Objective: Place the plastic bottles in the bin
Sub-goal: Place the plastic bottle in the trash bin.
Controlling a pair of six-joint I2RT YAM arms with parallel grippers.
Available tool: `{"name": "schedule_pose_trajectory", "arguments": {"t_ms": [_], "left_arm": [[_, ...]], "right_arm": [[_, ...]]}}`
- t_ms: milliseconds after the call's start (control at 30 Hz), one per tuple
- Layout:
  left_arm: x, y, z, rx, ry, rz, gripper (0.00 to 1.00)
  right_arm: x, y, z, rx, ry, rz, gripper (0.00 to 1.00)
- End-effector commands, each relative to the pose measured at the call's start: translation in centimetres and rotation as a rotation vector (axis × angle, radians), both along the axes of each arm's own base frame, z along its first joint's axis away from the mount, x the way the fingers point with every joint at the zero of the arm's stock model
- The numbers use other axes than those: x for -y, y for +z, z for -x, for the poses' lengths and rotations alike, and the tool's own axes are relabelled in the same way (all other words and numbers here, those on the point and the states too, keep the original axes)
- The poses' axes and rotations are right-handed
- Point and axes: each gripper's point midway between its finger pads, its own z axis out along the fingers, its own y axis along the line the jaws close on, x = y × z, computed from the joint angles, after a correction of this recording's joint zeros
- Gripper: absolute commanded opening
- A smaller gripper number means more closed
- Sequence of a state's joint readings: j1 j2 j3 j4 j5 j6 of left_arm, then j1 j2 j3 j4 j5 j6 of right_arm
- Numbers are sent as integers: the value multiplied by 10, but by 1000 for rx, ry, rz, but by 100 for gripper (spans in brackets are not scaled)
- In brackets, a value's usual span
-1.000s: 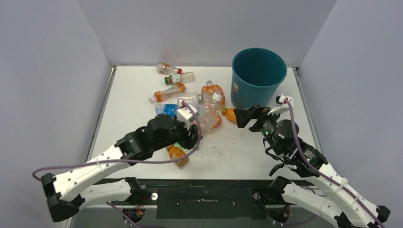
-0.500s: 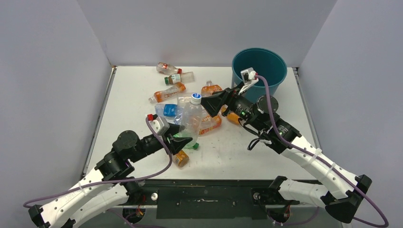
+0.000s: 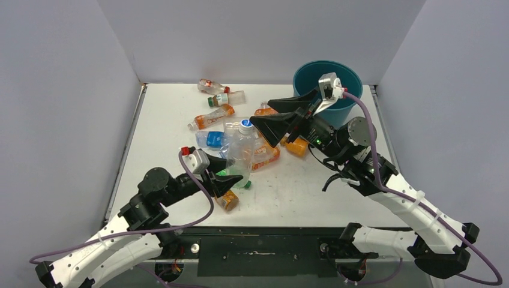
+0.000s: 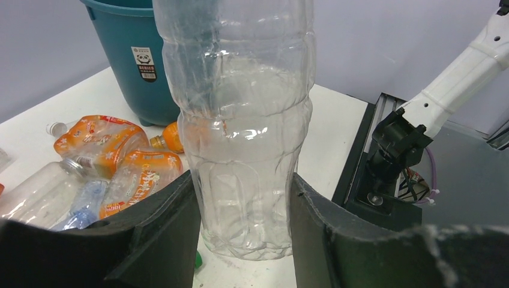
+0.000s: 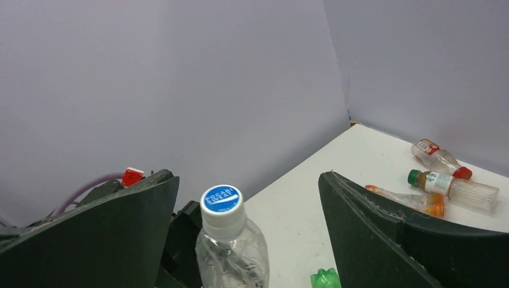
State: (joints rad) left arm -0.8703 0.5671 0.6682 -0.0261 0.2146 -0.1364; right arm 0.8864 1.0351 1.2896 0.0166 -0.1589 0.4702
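From above, a bottle (image 3: 240, 151) is pinched low and upright at mid-bench (image 3: 174, 111) by the left claw (image 3: 231, 171); the right claw (image 3: 262, 110) is spread by its cap (image 3: 246, 124), near the bin (image 3: 312, 65); at the left wrist, the bottle is clamped between fingers (image 4: 150, 240); at the right wrist, the cap is seen between parted fingers (image 5: 372, 240).

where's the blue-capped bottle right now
Top view: the bottle is upright near the table's middle, base clamped in the left gripper, the open right gripper just right of its cap.
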Motion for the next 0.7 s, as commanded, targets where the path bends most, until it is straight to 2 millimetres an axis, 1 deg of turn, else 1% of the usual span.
{"name": "schedule_pose_trajectory", "arguments": {"t_ms": [0, 100, 133, 200, 333, 500, 567, 667], "left_arm": [[2, 15, 0, 34, -8, 42, 0], [3, 13, -2, 31, -4, 35, 0], [3, 12, -3, 30, -3, 33, 0], [3, 10, -4, 26, 1, 28, 0], [3, 9, -6, 26, 10, 25, 0], [3, 9, -7, 26, 14, 24, 0], [3, 9, -7, 28, 15, 23, 0], [4, 7, -7, 26, 13, 19, 0]], "right_arm": [[-11, 0, 2, 40, -17, 99, 91], [-26, -17, 2, 21, -21, 197, 94], [-30, -22, 5, 15, -27, 224, 96], [-32, -31, 1, 2, -74, 267, 98], [-31, -42, -5, -25, -125, 300, 85], [-25, -44, -7, -37, -152, 298, 74], [-23, -45, -6, -40, -152, 287, 74], [-19, -40, -3, -41, -153, 249, 80]]}}
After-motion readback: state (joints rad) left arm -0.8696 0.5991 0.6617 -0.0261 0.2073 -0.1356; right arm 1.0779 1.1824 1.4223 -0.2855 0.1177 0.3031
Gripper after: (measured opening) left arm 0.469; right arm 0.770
